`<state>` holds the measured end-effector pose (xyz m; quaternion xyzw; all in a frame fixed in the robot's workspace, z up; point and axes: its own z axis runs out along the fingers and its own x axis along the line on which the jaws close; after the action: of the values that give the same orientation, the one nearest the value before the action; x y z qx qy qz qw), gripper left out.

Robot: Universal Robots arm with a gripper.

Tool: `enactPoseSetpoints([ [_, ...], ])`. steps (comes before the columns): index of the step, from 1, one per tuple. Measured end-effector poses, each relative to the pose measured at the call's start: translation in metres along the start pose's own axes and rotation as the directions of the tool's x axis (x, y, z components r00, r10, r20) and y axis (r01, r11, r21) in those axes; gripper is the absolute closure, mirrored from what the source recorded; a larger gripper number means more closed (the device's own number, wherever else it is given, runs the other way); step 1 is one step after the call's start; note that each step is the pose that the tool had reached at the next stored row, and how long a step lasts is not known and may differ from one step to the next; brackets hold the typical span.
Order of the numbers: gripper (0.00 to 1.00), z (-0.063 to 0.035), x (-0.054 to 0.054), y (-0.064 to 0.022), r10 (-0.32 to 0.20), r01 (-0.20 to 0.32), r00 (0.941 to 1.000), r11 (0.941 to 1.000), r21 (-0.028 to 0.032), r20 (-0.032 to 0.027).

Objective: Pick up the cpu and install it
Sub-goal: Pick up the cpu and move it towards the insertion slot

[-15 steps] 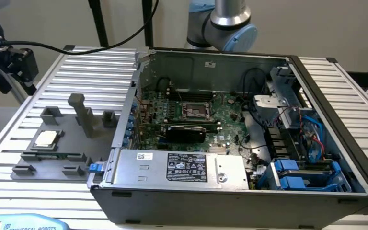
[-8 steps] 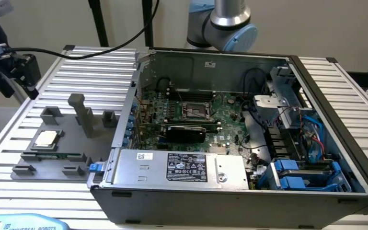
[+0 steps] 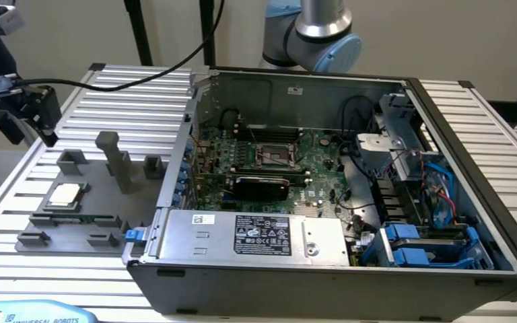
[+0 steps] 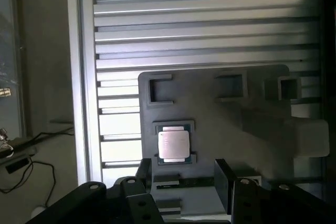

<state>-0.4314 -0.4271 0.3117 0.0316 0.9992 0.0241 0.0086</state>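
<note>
Black fingers (image 4: 224, 181) spread wide, empty, near the cpu (image 4: 174, 146).

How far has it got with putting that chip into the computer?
Nothing looks done yet. The cpu lies in its slot on the grey holder outside the computer case. The end effector hangs over the holder near it, open, holding nothing. Left: gripping the cpu and seating it in the motherboard socket.
</note>
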Motion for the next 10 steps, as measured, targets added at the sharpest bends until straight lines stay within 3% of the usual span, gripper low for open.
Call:
enactPoseSetpoints([
  [10,0.4,0.0181,-0.001,-0.0024,-0.004,0.004,1.0,1.0,0.0,-0.0009],
])
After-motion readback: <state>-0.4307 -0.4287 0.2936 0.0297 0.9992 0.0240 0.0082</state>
